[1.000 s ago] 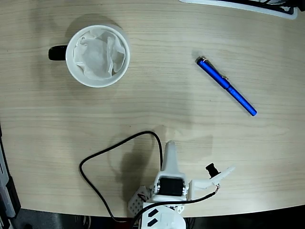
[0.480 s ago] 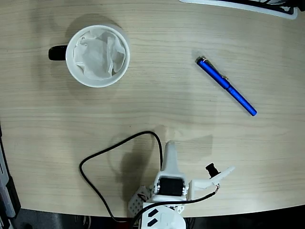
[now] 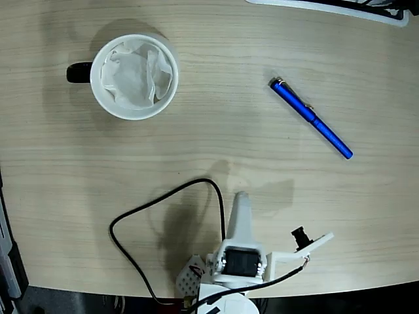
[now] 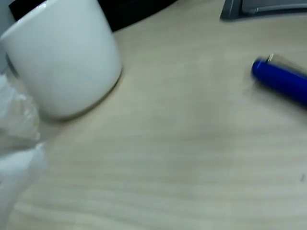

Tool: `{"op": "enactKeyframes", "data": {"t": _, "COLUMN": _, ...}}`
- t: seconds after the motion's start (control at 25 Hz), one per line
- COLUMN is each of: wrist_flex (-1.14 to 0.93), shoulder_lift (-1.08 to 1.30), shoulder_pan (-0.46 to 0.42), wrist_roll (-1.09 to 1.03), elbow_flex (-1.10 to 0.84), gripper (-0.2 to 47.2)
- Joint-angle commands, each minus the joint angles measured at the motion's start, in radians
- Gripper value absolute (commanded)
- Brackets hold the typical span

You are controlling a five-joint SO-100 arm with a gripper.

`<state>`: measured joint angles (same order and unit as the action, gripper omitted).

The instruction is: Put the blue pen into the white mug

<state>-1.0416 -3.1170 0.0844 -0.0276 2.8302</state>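
The blue pen (image 3: 311, 118) lies slantwise on the wooden table at the right of the fixed view, silver clip end toward the upper left. At the upper left stands the white mug (image 3: 133, 114), black handle (image 3: 78, 72) pointing left and crumpled white paper inside. My white gripper (image 3: 241, 199) sits low at the bottom centre, tip pointing up the picture, well short of both. It looks shut and holds nothing. The wrist view shows the mug (image 4: 64, 62) at upper left, one end of the pen (image 4: 280, 80) at the right edge, and a blurred white finger (image 4: 17, 163) at lower left.
A black cable (image 3: 131, 219) loops on the table just left of my arm. A flat white-edged object (image 3: 340, 8) lies along the top edge, seen grey in the wrist view (image 4: 264, 7). The table's front edge runs just below the arm's base.
The arm has shifted slightly right and its gripper tip has stayed about as far up the table. The pen and the mug have stayed put.
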Motion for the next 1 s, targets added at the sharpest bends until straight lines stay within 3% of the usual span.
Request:
{"op": "enactKeyframes", "data": {"t": 0.0, "wrist_flex": 0.037, "shoulder_lift": 0.121, "shoulder_pan": 0.005, "wrist_roll": -0.02, "elbow_flex": -0.126, "gripper": 0.1}}
{"op": "enactKeyframes", "data": {"t": 0.08, "wrist_flex": 0.044, "shoulder_lift": 0.215, "shoulder_pan": 0.005, "wrist_roll": -0.02, "elbow_flex": -0.193, "gripper": 0.1}}
{"op": "enactKeyframes", "data": {"t": 0.2, "wrist_flex": 0.052, "shoulder_lift": 0.367, "shoulder_pan": 0.006, "wrist_roll": -0.017, "elbow_flex": -0.295, "gripper": 4.4}}
{"op": "enactKeyframes", "data": {"t": 0.96, "wrist_flex": 0.069, "shoulder_lift": 1.229, "shoulder_pan": 0.112, "wrist_roll": 0.325, "elbow_flex": -0.867, "gripper": 6.3}}
